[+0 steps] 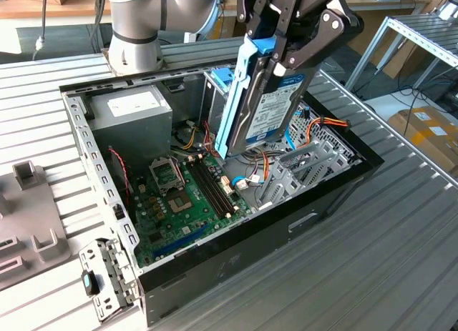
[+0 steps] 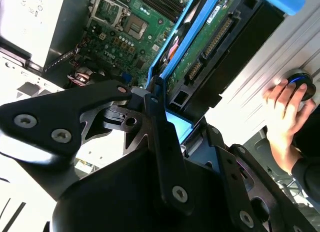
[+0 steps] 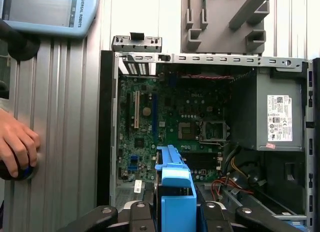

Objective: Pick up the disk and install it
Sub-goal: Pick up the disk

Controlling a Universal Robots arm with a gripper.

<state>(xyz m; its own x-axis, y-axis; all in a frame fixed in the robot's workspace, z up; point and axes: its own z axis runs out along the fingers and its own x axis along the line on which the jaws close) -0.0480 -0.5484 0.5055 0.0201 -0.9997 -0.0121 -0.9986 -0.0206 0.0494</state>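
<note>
Presently: gripper (image 1: 280,59), black linkage fingers pinching the disk (image 1: 275,113) at its upper end. Disk: silver-grey, white label, blue carrier rail (image 1: 232,95) along one edge; held nearly upright, slightly tilted, lower end over the open interior of the computer case (image 1: 315,202); whether it touches anything there cannot be told. Motherboard (image 1: 186,195): on the case floor, beside the disk's lower end. Power supply box (image 1: 132,109): case corner toward the exterior view's left. Ribbed metal table (image 1: 386,267): bears the case. Person's hand (image 3: 15,144): resting on a round black-and-blue object on the table, beside the case.
</note>
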